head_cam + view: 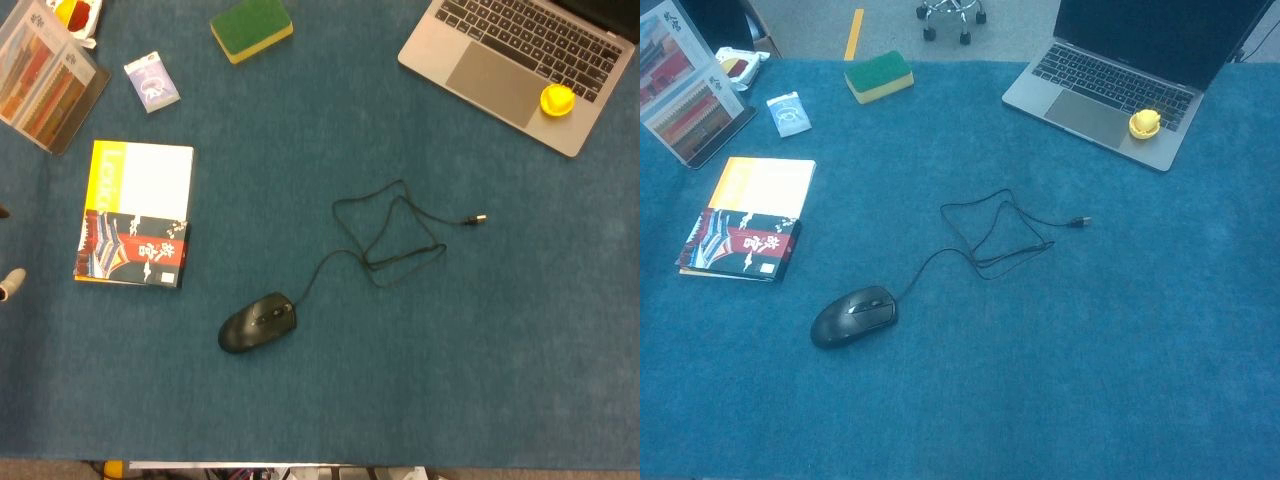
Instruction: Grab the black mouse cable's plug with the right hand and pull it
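Note:
The black mouse (257, 322) (853, 316) lies on the blue table cover (500, 350), left of centre. Its thin black cable (385, 235) (990, 235) loops loosely to the right of it. The cable ends in a small plug (474, 220) (1079, 222) that lies free on the cloth, pointing right. Only a pale fingertip of my left hand (8, 284) shows, at the far left edge of the head view, well away from the mouse. The right hand appears in neither view.
An open laptop (520, 70) (1110, 95) with a small yellow object (557, 100) on its palm rest sits at the back right. A book (137, 212), a small card pack (151, 82), a green-yellow sponge (251, 28) and a picture stand (45, 80) occupy the left and back.

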Controlling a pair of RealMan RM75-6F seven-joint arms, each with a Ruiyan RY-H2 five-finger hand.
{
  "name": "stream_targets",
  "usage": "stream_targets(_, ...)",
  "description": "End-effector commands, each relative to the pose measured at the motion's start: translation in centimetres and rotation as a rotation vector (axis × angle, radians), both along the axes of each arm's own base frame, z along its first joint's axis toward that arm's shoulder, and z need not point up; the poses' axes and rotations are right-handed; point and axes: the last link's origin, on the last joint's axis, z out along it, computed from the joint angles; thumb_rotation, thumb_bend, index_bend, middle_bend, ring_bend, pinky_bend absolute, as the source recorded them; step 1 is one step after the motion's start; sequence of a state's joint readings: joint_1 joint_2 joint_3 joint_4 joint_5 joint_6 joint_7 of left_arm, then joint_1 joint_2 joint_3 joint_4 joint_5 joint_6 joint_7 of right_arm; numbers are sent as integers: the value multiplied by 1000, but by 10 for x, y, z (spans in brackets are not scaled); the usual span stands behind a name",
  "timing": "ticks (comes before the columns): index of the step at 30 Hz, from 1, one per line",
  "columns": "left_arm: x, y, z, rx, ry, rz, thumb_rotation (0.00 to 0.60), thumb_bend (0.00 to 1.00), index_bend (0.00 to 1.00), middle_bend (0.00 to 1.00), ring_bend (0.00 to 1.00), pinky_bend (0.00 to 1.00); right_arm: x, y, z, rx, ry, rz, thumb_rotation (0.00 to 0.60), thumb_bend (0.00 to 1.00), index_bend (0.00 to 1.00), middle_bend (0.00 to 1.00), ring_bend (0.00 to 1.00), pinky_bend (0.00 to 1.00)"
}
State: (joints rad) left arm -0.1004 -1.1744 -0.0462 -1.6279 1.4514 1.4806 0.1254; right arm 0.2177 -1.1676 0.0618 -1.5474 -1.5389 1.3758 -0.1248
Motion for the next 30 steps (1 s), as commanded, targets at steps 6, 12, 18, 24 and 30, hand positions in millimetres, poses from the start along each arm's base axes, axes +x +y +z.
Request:
stream_targets(6, -3, 0, 0, 1, -5, 9, 600, 32, 362, 256, 363, 534, 2, -4, -4, 25, 23, -25, 600, 168, 24, 53, 0, 0)
stream_targets(12, -5, 0, -1, -3, -6, 13, 600, 31, 362, 256, 363, 534, 1, -6, -9, 58, 31, -76, 600, 162, 24, 32, 0, 0)
stream_targets(18, -7, 0, -3, -11, -8, 17, 600, 31, 361, 256, 363, 534, 9, -17, -24, 156, 1, -155, 600, 162, 159, 3, 0, 0)
stream_targets(24, -11, 0, -3, -16, -13, 28, 600, 31, 362, 256, 363, 534, 27, -35, -39, 255, -31, -197, 600, 162, 238, 0, 0, 0)
stream_targets(30, -15, -2, -3, -17, -22, 34, 600, 31, 362, 256, 363, 534, 47, -51, -53, 301, 4, -186, 600, 166, 288, 0, 0, 0)
